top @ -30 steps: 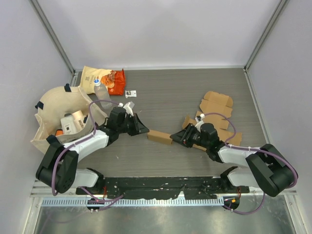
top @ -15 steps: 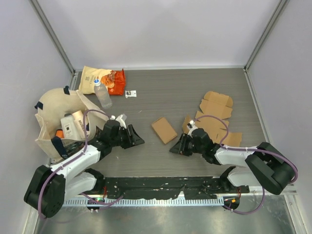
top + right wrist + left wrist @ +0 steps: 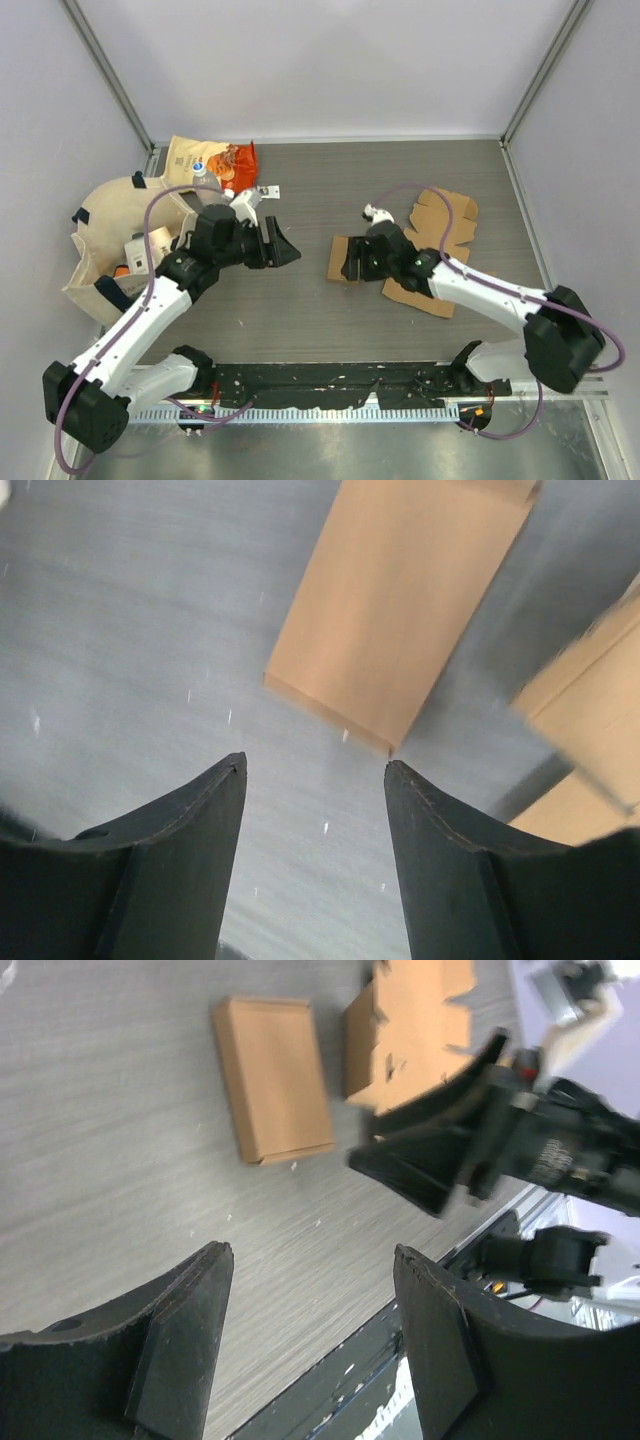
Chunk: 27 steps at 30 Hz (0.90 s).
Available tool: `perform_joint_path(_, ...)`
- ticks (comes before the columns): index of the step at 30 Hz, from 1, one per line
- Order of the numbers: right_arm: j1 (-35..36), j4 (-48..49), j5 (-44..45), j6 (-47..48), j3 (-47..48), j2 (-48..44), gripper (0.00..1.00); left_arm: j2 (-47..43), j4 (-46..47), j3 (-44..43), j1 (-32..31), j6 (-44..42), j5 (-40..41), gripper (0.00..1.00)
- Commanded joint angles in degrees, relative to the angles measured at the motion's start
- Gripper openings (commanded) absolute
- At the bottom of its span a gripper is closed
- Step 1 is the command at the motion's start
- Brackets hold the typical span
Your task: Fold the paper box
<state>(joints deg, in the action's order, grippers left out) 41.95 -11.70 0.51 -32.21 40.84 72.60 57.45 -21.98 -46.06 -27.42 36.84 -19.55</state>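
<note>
The folded paper box is a small closed brown cardboard block lying flat on the grey table, free of both grippers. From above, its left part shows under my right gripper. That gripper hovers just above the box, open, with nothing between its fingers. My left gripper hangs to the left of the box with a gap of table between them. It is open and empty too.
Flat unfolded cardboard sheets lie right of the box, one under the right arm. A beige tote bag holding packets sits at the left. A snack bag and a small white tag lie at the back left. Side walls enclose the table.
A second ago both grippers held the box between them. Both have let go and opened; the box lies on the table. The left arm moved up, the right stayed near the box.
</note>
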Motion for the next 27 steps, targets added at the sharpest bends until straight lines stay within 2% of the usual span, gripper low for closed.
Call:
perform_joint_path(1,0.15,-11.05,16.62,3.3,13.45,10.09,0.64,-1.64,-6.23,-10.61,-0.18,-6.69,1.35,0.7)
perform_joint_path(4,0.76,-11.5,15.83,2.59,18.39,15.81,0.64,-2.43,-6.24,-13.7,-0.18,-6.78,1.36,0.7)
perform_joint_path(8,-0.99,-11.33,18.56,-6.16,19.19,19.16,0.66,-3.92,-4.74,-13.26,-0.18,-4.42,-1.97,0.71)
perform_joint_path(12,-1.52,-9.04,17.86,-12.17,19.63,21.61,0.67,-4.71,-0.19,-8.52,-0.27,-0.02,-6.46,0.71)
perform_joint_path(16,-1.61,-6.32,17.24,-14.37,18.4,23.64,0.67,-5.86,0.53,-6.15,-0.35,0.87,-7.08,0.71)
perform_joint_path(19,-1.87,-1.32,15.93,-15.6,16.38,24.69,0.61,-7.08,0.44,-5.18,-0.35,0.86,-7.43,0.71)
perform_joint_path(23,-2.05,4.14,15.83,-16.75,15.68,26.19,0.49,-8.32,-0.43,-4.65,-0.44,0.6,-7.43,0.71)
perform_joint_path(27,-3.28,7.04,17.59,-17.63,16.29,28.82,0.44,-9.29,-1.31,-4.56,-0.35,0.08,-7.26,0.7)
